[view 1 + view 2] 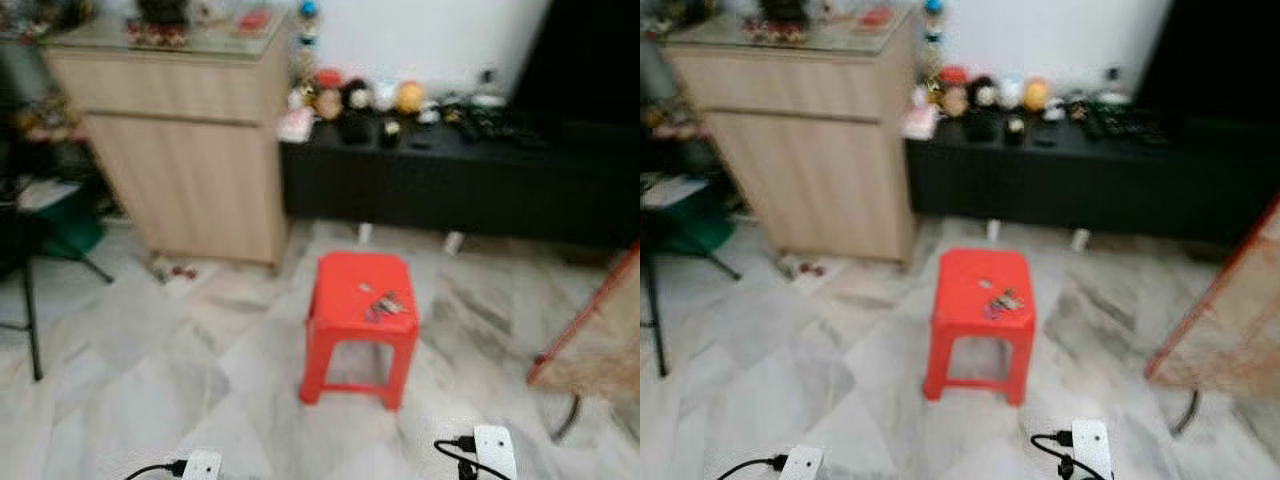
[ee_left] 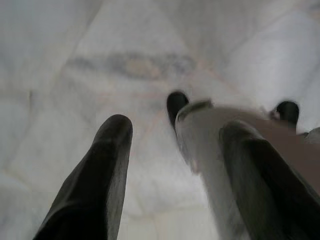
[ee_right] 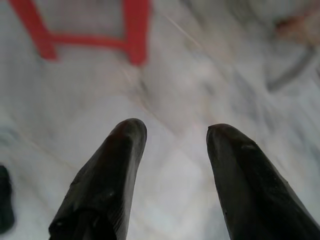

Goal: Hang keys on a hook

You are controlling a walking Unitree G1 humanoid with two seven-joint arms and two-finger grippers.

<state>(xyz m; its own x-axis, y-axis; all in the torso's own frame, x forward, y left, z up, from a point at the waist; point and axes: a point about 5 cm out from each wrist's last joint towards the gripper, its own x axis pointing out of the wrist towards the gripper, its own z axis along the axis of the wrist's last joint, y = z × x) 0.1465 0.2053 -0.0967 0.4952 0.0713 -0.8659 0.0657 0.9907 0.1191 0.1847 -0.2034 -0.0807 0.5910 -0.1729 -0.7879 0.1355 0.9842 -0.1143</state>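
A: What's in front, biggest first?

B: Marble floor (image 1: pixel 200 370) fills the lower frame. A wooden cabinet (image 1: pixel 190 150) stands upper left, a black bench (image 1: pixel 450 185) with toys runs along the upper right. The red stool (image 1: pixel 360 320) sits centre, and the keys (image 1: pixel 385 305) lie on its seat, toward the right edge.

A: And the tools?

B: Both hang low over the floor. The left tool (image 2: pixel 172 135) is spread, nothing between its fingers. The right tool (image 3: pixel 175 137) is spread too and empty, with the stool's legs ahead of it.

A: What could go wrong?

B: I can't make out a hook anywhere, and the head views are blurred. The keys lie flat near the seat's edge, so a clumsy pinch could nudge them onto the floor, or bump the light stool.
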